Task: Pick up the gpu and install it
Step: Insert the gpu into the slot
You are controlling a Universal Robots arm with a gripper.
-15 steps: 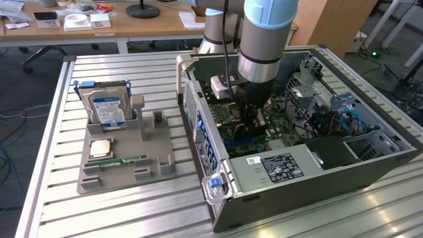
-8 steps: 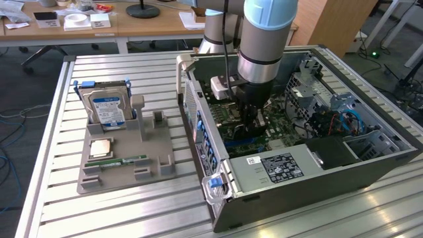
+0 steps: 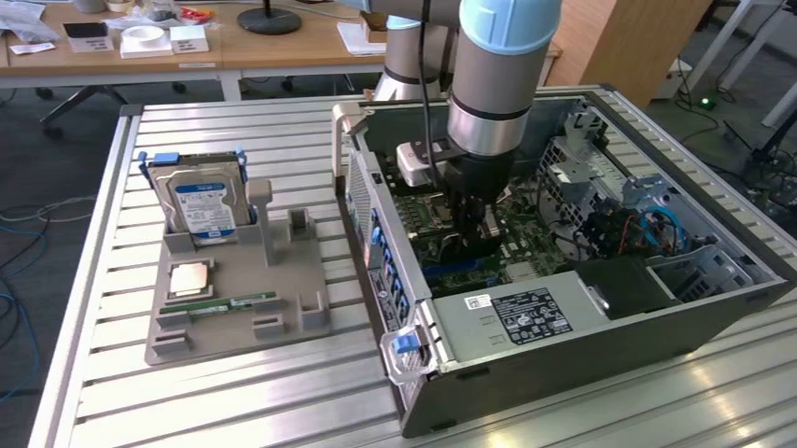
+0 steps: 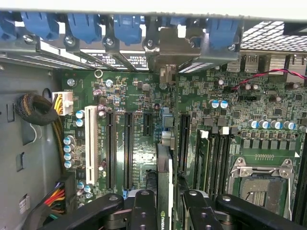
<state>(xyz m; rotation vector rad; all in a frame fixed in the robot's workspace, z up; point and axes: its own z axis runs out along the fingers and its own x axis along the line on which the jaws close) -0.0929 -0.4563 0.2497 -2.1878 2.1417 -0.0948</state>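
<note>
The gpu [image 4: 164, 179] is a thin dark card seen edge-on, standing upright over the green motherboard [image 4: 139, 143] between its long black slots [image 4: 128, 148]. My gripper [image 4: 165, 211] is shut on the card, one black finger [image 4: 144, 208] on each side of it. In the exterior view, my gripper [image 3: 469, 238] reaches down into the open computer case [image 3: 585, 327], low over the motherboard [image 3: 436, 224]. The card's lower edge and whether it touches a slot are hidden.
A grey holder [image 3: 268, 289] at the exterior view's left carries a hard drive [image 3: 200, 205], a processor chip [image 3: 187, 278] and a green memory stick [image 3: 222, 303]. Inside the case are the power supply [image 3: 524, 313], blue slot latches [image 4: 127, 24], the processor socket [image 4: 261, 184] and cable bundles [image 4: 36, 108].
</note>
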